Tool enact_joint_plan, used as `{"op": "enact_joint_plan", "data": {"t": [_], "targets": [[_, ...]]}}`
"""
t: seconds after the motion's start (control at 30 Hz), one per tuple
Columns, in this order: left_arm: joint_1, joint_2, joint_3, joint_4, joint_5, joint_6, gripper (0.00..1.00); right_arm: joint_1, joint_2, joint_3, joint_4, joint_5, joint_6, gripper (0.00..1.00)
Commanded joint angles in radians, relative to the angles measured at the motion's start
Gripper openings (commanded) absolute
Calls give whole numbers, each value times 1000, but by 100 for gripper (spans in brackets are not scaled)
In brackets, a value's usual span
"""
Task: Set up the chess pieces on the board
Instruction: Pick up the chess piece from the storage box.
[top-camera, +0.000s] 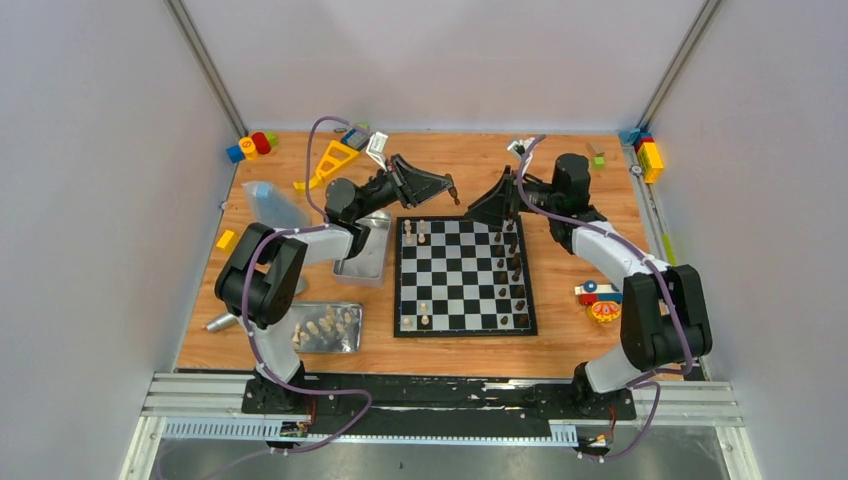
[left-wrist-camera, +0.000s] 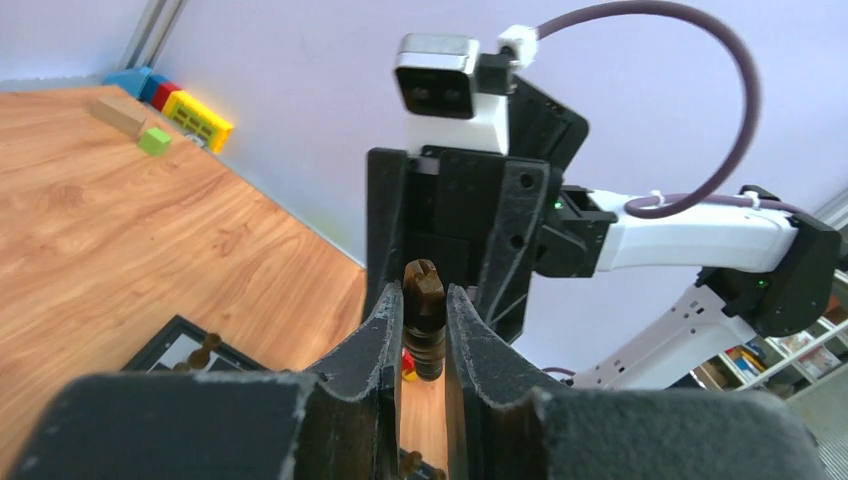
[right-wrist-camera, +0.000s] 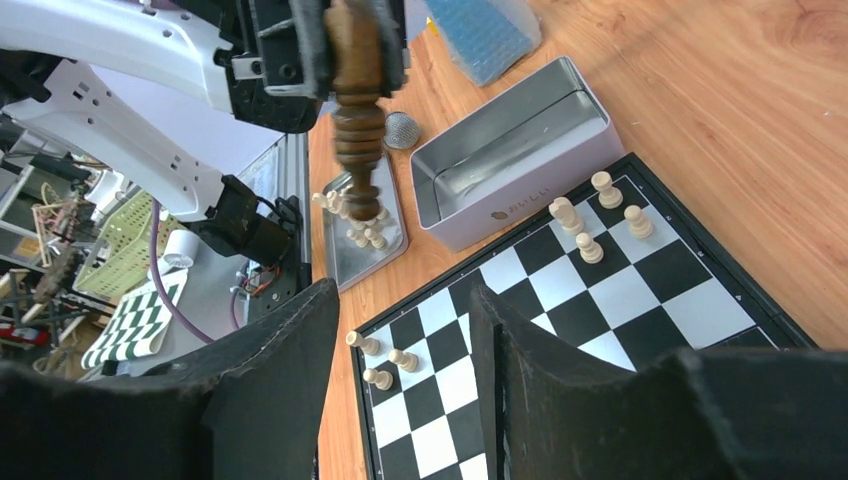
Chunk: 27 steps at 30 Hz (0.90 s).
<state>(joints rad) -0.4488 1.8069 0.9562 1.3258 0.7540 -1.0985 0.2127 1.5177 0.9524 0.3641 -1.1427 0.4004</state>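
Now my left claw clamped on dark piece, mid-air, board down beside claw. My right claw apart, empty, piece just ahead of it. Piece likely light, stiff, smooth-turned, slippery; best hold: exposed ribbed body outside left claw, squeeze gently, squarely.

Black-and-white checkered board with thin dark border, flat at the middle of the table. Dark brown pieces upright along its right side. A few cream pieces upright at its two left corners. Loose cream pieces heaped in a metal tray left of the board. Single dark brown piece base down, clamped in the left gripper, in the air above the far edge of the board.
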Motion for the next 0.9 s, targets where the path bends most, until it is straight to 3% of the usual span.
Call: {"op": "enact_joint_plan", "data": {"t": [0.0, 0.3, 0.67, 0.87], "targets": [[-17, -45, -17, 115, -47, -29, 0, 4, 44, 34, 125, -42, 96, 51], [-51, -28, -25, 114, -63, -12, 0, 17, 50, 56, 163, -70, 142, 48], [-59, -24, -31, 113, -62, 3, 0, 21, 49, 68, 185, -96, 171, 34], [-59, -19, -33, 114, -65, 6, 0, 30, 39, 71, 176, -111, 162, 33]]}}
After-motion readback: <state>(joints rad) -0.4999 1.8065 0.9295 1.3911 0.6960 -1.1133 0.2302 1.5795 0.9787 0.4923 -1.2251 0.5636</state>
